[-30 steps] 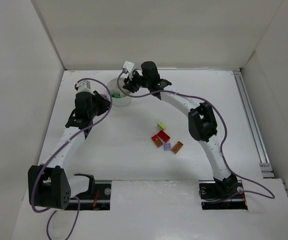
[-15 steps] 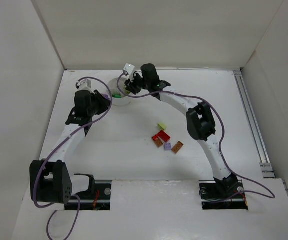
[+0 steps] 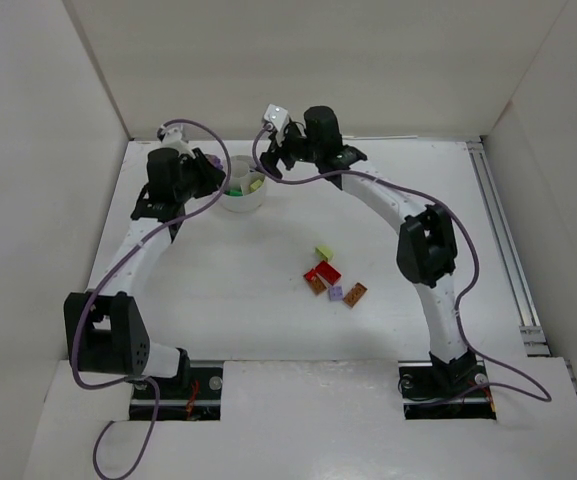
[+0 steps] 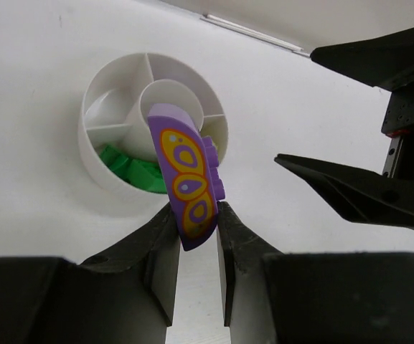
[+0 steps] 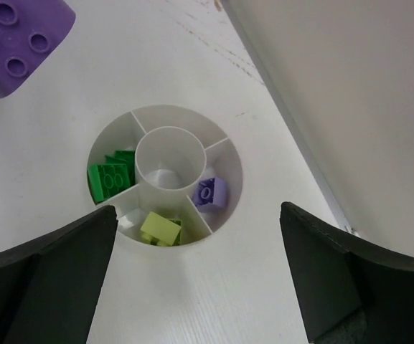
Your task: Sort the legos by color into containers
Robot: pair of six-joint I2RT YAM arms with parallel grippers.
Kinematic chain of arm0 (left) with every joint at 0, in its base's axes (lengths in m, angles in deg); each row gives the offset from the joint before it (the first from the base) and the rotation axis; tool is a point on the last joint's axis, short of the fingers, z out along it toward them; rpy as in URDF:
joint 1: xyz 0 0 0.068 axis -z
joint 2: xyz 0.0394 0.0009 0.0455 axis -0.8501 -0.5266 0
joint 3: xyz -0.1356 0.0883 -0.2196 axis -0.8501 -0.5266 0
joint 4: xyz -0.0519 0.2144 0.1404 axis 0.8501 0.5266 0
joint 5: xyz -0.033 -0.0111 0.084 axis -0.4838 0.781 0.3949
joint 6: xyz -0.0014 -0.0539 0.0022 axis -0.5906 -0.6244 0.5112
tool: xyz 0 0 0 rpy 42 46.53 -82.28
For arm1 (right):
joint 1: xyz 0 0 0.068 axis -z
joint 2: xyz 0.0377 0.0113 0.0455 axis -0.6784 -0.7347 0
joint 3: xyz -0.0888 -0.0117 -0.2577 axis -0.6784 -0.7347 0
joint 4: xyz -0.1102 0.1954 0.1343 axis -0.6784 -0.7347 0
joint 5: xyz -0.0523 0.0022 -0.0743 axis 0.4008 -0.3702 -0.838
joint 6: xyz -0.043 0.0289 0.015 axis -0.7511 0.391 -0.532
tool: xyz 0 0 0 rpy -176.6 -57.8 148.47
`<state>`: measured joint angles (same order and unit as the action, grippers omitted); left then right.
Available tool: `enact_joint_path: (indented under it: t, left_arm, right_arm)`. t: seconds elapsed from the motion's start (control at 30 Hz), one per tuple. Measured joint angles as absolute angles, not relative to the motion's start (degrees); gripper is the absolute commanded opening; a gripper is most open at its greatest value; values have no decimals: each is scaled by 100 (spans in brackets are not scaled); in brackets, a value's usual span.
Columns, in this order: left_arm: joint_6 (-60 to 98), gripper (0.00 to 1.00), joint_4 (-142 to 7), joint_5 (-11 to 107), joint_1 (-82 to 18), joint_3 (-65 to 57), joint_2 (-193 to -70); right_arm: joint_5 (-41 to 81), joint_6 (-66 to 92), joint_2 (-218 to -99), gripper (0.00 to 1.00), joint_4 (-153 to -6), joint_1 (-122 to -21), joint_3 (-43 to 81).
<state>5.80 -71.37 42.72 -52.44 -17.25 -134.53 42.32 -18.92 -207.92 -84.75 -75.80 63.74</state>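
Observation:
The white divided dish [image 3: 238, 205] stands at the far left-centre. In the right wrist view its wedges [image 5: 237, 168] hold green legos [image 5: 111, 175], a lilac one [image 5: 210, 193] and a pale yellow-green one [image 5: 160, 228]. My left gripper [image 3: 213, 172] hovers at the dish's left, shut on a purple lego with a yellow pattern [image 4: 187, 179], just short of the rim [image 4: 85, 136]. My right gripper [image 5: 198, 211] hangs open and empty above the dish; from above it [image 3: 266, 168] is at the dish's far right. Several loose legos lie mid-table: yellow-green [image 3: 323, 253], red [image 3: 322, 272], lilac [image 3: 335, 293], orange-brown [image 3: 355, 294].
White walls close the table at the back and on both sides. A metal rail [image 3: 503, 240] runs along the right edge. Purple cables loop from both arms over the table's far part. The two grippers are close together over the dish.
My right gripper has opened, drawn up and back to the right, and a pale yellow-green lego now lies in the dish. My left arm has carried the purple lego farther back beside the dish.

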Motion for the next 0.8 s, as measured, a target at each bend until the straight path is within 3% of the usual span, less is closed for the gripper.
enact_joint_path:
  t: [0.17,0.4,0.63,0.8]
  left_arm:
    - [1408,0,-6999,3568,-5259,-639,-14249]
    - [3056,0,-6188,2171,-5255,1726,-16283]
    - [3961,0,-5107,2018,-5185,3741,-18087]
    - [4387,0,-4654,2165,-5113,3982,-18345]
  right_arm:
    - [4321,-1855,-20143,100,-8468,-7294,5539]
    - [4227,-1879,-19039,100,-8499,-6699,3823]
    - [4055,-1921,-18366,100,-8523,-6415,2936]
    - [4031,-1927,-18211,100,-8512,-6393,2774]
